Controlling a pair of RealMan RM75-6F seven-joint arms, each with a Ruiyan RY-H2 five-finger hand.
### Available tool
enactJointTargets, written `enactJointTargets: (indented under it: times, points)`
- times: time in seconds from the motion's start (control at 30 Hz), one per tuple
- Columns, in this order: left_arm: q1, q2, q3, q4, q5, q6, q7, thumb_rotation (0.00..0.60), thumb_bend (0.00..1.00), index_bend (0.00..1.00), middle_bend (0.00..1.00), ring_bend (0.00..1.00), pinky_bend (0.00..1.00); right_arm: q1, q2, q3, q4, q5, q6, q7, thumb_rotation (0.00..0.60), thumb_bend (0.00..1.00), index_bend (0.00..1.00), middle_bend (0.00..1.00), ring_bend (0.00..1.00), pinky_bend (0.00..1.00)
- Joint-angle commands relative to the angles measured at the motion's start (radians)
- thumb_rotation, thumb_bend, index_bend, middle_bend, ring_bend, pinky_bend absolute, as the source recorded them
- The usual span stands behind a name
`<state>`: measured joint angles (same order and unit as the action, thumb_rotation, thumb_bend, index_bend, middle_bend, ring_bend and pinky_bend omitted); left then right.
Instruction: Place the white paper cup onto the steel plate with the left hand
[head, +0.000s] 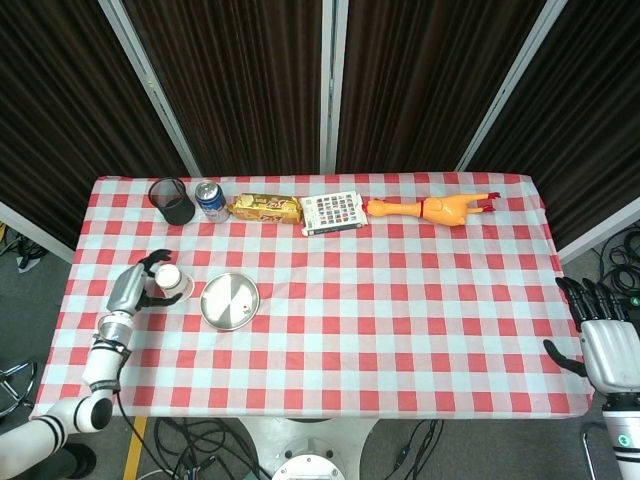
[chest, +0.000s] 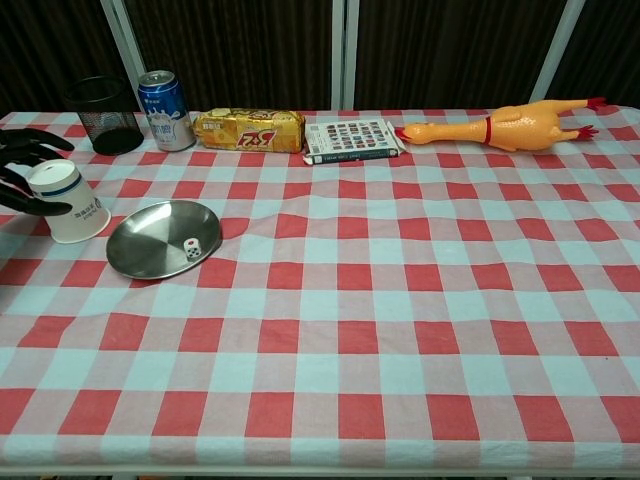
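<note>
I see the white paper cup (chest: 72, 206) upside down on the checked tablecloth (chest: 400, 300), just left of the steel plate (chest: 160, 240). My left hand (head: 140, 284) curls its fingers (chest: 30, 140) around the cup's upper end. My right hand (head: 605, 340) hangs past the table's corner, fingers spread.
</note>
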<state>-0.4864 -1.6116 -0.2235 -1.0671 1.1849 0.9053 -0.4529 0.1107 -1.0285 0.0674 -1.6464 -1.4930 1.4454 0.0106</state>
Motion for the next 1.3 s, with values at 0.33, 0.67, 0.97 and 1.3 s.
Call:
enactJointTargets:
  times: [0.33,0.67,0.97,1.3]
  points:
    - [0.003,-0.039,-0.029,0.058,0.009,0.041,-0.063,0.600,0.22,0.36,0.46,0.40,0.49,0.003,-0.003,-0.001,0.001,0.002,-0.010,-0.001,0.600,0.16,0.01,0.10,0.00,0.04]
    - [-0.007,0.006,-0.040,-0.038,0.067,0.103,-0.057,0.600,0.22,0.40,0.55,0.48,0.60,0.003,-0.003,0.001,0.006,0.001,-0.010,0.002,0.600,0.16,0.01,0.10,0.00,0.04]
    - [-0.063,0.052,-0.015,-0.218,0.139,0.096,0.051,0.600,0.22,0.40,0.54,0.48,0.60,0.006,-0.004,0.001,0.014,0.003,-0.016,0.013,0.600,0.16,0.01,0.10,0.00,0.04]
    - [-0.112,-0.041,0.024,-0.174,0.139,0.078,0.210,0.600,0.22,0.40,0.54,0.48,0.60,0.002,-0.002,-0.001,0.018,0.008,-0.019,0.020,0.600,0.16,0.01,0.10,0.00,0.04]
